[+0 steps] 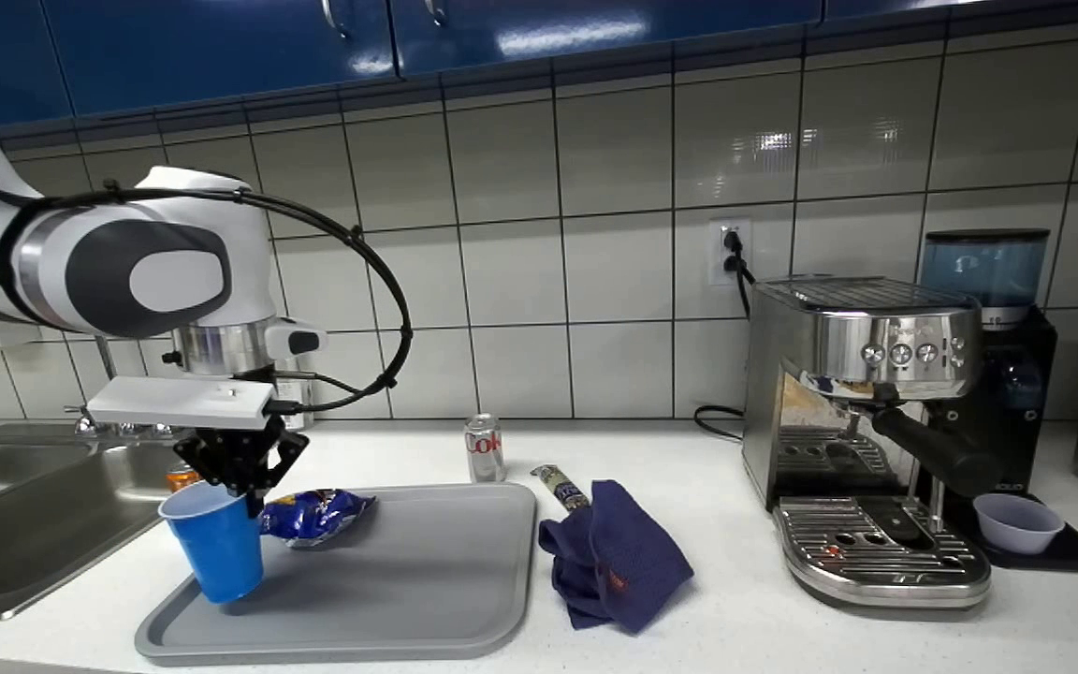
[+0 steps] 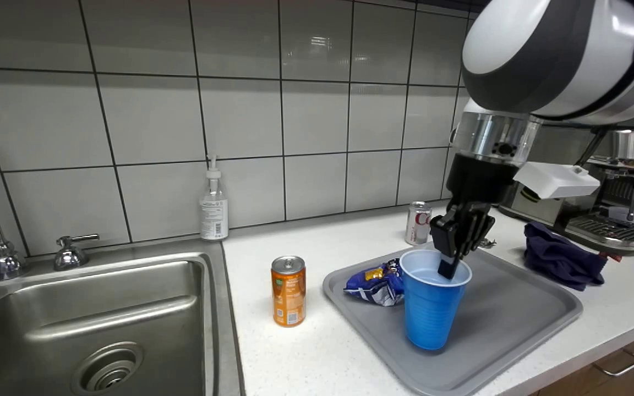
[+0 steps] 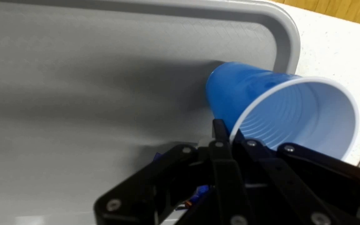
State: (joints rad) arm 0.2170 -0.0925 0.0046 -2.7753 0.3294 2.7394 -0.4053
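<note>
Wrist view alone: ribbed cup interior (image 3: 287, 109)

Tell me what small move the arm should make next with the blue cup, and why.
I'd probably tip the blue cup upright before letting go. The gripper pinches it at one side of the rim, and the cup leans, its base over the tray. Released like this, it might topple; I can't tell whether the base touches.

The packet (image 1: 310, 516) crowds the cup (image 1: 218, 548); most of the tray (image 1: 408, 571) lies free.
</note>
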